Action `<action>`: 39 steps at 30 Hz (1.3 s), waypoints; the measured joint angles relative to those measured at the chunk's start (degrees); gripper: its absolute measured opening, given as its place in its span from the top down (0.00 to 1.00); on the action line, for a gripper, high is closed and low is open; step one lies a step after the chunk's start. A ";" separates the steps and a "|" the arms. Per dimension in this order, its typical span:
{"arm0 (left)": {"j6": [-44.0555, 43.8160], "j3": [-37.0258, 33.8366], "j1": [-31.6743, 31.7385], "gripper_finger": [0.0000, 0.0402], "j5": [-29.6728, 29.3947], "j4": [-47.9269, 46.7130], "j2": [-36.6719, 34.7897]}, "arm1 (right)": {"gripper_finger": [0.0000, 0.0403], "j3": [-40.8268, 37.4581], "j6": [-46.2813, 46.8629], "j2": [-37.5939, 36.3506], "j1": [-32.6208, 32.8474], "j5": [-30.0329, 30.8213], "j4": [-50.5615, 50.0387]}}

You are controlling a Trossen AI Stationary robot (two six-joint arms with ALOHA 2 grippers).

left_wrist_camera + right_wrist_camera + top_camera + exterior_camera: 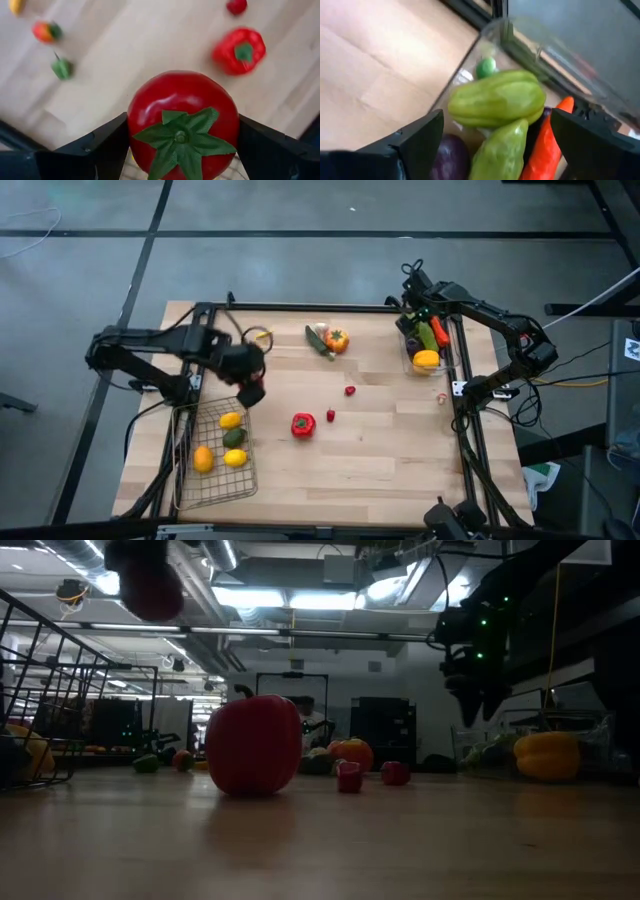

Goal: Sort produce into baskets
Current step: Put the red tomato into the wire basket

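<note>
Left gripper (pixel 182 150) is clamped on one red tomato (pixel 182 122) with a green leafy cap, a dark finger pressing each side. In the high view this gripper (pixel 250 392) sits over the far edge of the wire-mesh basket (pixel 190 480), at the table's left side.

Wire basket contents, counted from above: three yellow pieces (pixel 230 420) and one green piece (pixel 234 437), four in all.

Right gripper (pixel 492 150) hangs above the clear plastic bin (pixel 412 365) at the table's right side, fingers spread wide with nothing between them. Bin contents visible in the right wrist view: two pale green vegetables (pixel 497 100), one small green round piece (pixel 486 66), one orange carrot (pixel 547 145), one dark purple eggplant (pixel 451 157). The high view adds one yellow pepper (pixel 426 359) at the bin's near end.

Loose on the table (pixel 380 470): one red pepper (pixel 303 424) near centre, two tiny red pieces (pixel 350 390) just beyond it and apart from each other, one orange tomato (pixel 337 340) touching one green cucumber (pixel 318 340) near the far edge. One further small pale item lies by the right frame rail; its kind cannot be told.
</note>
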 joint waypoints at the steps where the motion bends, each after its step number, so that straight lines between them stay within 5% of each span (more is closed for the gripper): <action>1: -2.04 -0.56 -2.03 0.22 -0.05 0.00 -0.28 | 0.10 0.00 0.00 -0.01 0.00 0.02 0.43; 16: -24.58 -13.44 -24.93 0.22 1.24 0.97 -0.27 | 0.10 0.00 0.02 -0.01 0.00 0.02 1.52; 30: -26.94 -26.40 -27.28 0.22 1.26 14.46 -0.27 | 0.10 0.00 0.02 0.01 0.00 0.02 2.66; 39: -25.33 -27.40 -27.17 0.18 1.31 15.73 -0.36 | 0.10 0.00 0.00 -0.01 0.00 -1.06 3.72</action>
